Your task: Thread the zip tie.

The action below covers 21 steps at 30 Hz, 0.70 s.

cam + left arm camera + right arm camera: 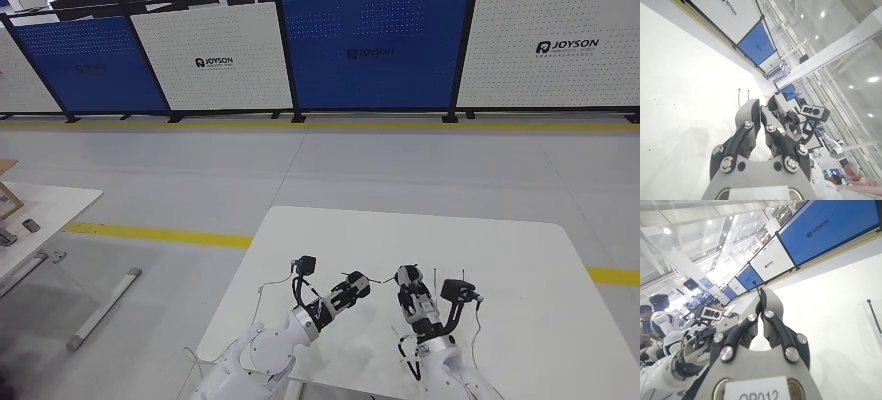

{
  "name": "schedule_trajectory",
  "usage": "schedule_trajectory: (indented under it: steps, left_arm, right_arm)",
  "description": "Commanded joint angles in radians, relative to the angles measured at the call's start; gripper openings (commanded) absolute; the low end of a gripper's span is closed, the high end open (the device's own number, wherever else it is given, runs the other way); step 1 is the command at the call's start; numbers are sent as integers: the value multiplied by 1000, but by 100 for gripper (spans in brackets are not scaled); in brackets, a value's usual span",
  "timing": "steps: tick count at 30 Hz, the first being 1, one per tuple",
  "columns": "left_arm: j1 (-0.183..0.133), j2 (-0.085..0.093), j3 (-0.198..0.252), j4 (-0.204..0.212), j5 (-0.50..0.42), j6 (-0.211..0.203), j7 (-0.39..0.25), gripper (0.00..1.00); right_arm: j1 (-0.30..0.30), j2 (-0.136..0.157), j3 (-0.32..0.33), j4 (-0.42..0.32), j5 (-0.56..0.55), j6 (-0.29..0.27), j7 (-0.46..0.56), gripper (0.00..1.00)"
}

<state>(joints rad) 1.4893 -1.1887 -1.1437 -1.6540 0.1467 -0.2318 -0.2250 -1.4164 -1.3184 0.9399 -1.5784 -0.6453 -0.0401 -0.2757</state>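
My right gripper [761,290] is shut on a black zip tie [756,287]; the tie's square head sticks out past the fingertips. My left gripper [759,107] is shut too, with a thin dark bit of a second tie pinched at its tips. From above, the two grippers face each other over the near part of the white table [500,250], left gripper [358,285] and right gripper [403,276] close together. The two thin zip ties point at each other in the short gap between them.
Two spare black zip ties [739,96] [748,94] stand side by side in a clear holder beyond the grippers, seen from above as spare ties [435,275] [463,272]. One spare tie [871,309] stands near the right arm. Table edges are well away on both sides.
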Motion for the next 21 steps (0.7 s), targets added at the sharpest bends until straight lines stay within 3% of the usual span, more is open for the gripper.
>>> schedule_trajectory:
  steps: [1,21]
  left_arm:
    - [0,0,0,0,0,0,0,0]
    - [0,0,0,0,0,0,0,0]
  right_arm:
    - [-1,-2,4,-2,-2,-2,-6,0]
    - [11,-26,2,35,-22,-2,20,0]
